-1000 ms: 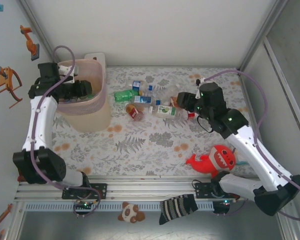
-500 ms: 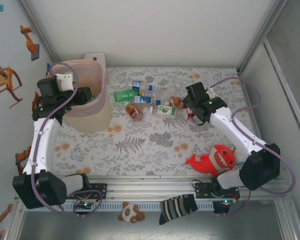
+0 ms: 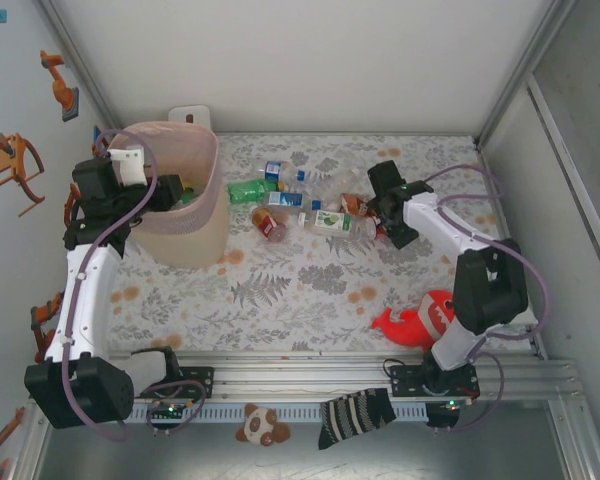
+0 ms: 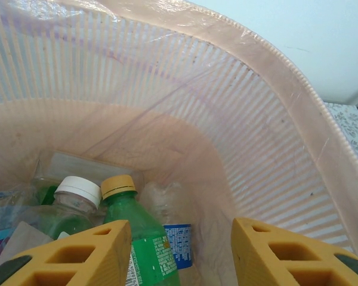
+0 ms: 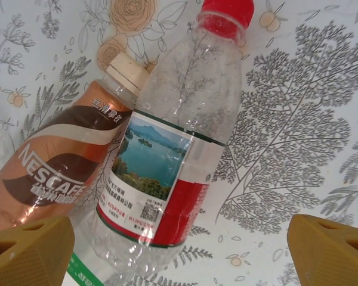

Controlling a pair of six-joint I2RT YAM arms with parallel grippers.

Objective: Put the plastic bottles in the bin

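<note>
Lying flat, clear red-capped bottle (image 5: 167, 149)

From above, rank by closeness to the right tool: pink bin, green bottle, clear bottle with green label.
1. Clear plastic bottle with green label, just left.
2. Green plastic bottle, farther left.
3. Tall pale-pink plastic bin, far left.

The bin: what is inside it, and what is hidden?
A yellow-capped green bottle, a white-capped bottle and clear plastic lie in the bin. The left gripper hides their lower parts.
</note>
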